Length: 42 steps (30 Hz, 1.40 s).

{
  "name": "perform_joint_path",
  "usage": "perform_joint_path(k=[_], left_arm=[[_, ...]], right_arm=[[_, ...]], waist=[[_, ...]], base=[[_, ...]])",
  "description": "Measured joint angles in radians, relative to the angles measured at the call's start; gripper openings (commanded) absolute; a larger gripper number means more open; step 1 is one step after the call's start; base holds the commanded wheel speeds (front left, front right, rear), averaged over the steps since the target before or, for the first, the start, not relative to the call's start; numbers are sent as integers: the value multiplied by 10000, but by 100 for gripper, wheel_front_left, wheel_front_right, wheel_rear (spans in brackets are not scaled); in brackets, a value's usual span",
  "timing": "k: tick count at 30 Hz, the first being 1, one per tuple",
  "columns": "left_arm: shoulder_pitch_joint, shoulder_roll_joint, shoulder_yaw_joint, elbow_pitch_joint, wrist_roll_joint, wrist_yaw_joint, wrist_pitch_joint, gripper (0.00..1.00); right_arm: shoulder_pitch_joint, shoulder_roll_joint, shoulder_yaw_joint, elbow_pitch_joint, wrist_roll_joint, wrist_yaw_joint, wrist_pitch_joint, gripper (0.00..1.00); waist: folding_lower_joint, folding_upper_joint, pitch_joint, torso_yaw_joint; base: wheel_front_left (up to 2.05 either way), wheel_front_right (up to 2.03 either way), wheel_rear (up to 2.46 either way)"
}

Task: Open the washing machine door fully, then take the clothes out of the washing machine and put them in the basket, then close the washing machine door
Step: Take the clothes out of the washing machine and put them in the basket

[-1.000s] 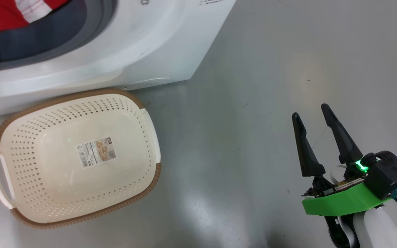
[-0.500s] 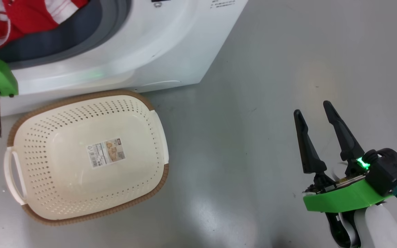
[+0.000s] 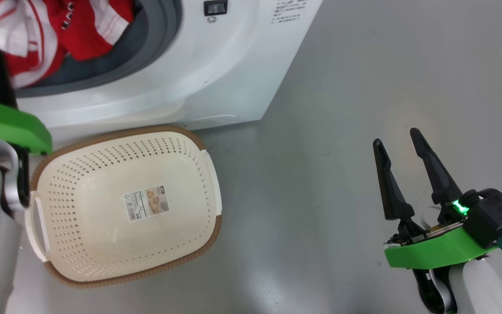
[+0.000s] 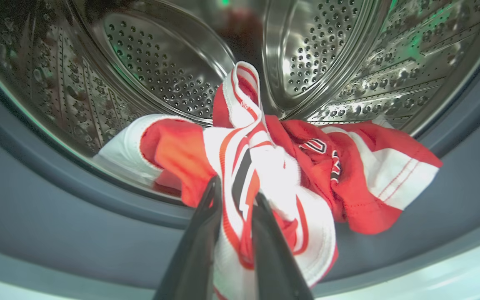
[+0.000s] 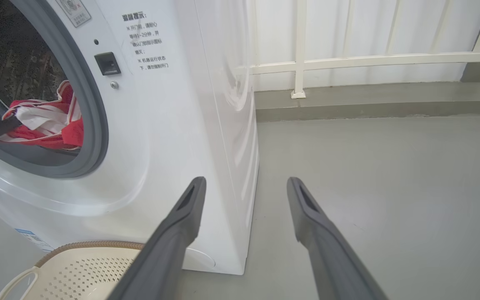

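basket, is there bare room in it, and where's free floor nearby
The basket is bare inside apart from its paper label. Wide free floor lies between the basket and the open right gripper. Crowded: the washing machine mouth, where the left gripper pinches the clothes.

Shiny steel drum (image 4: 173, 75), cloth clothes (image 4: 348, 166), matt plastic basket (image 3: 81, 196), smooth grey floor (image 3: 342, 87)

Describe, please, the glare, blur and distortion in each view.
Head view: pale glare patches on the floor, left gripper and the clothes by it blurred, sharp elsewhere. Left wrist view: strong wide-angle curving, green glints on the drum, left gripper slightly soft. Right wrist view: the washing machine bows, lighting even.
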Motion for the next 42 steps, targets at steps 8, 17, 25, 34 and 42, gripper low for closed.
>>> perform_joint_path(k=[8,17,25,34,42], left_arm=[[1417,35,31,-1831,-307,334,525,0],[2941,10,67,-3561,-508,736,773,0],[4152,-36,86,-4953,-598,1091,711,0],[5143,-50,-113,-6650,-606,1482,1197,0],[5948,-383,-464,-6903,-901,1576,1327,0]], right_arm=[[61,-15,-169,21,0,0,0,100],[437,-17,-219,107,0,0,0,100],[865,-13,-242,182,-10,0,0,100],[1072,-13,-303,119,-12,0,0,100],[1075,-13,-316,50,-12,0,0,100]], waist=[[0,0,-476,129],[0,0,-1240,293],[0,0,-1956,431],[0,0,-2436,630],[0,0,-2293,673]], base=[[0,0,0],[0,0,0],[0,0,0],[0,0,0],[0,0,0]])
